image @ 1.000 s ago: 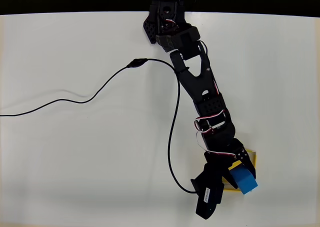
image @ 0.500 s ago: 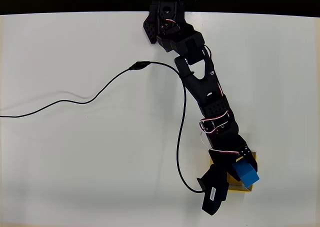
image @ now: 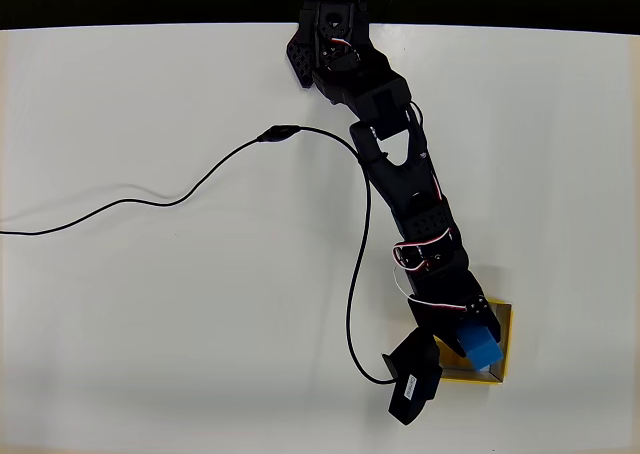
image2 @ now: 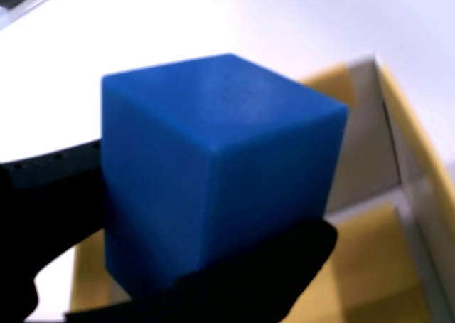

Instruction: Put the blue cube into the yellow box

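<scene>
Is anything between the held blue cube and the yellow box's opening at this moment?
Nothing visible. The tool holds the blue cube over the yellow box; the wrist view shows the box's open yellow interior behind the cube. The box floor under the arm is hidden.

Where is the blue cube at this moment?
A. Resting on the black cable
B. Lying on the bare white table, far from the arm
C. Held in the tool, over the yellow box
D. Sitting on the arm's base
C. In the overhead view the blue cube sits at the tool over the yellow box; the wrist view shows dark fingers gripping it.
</scene>
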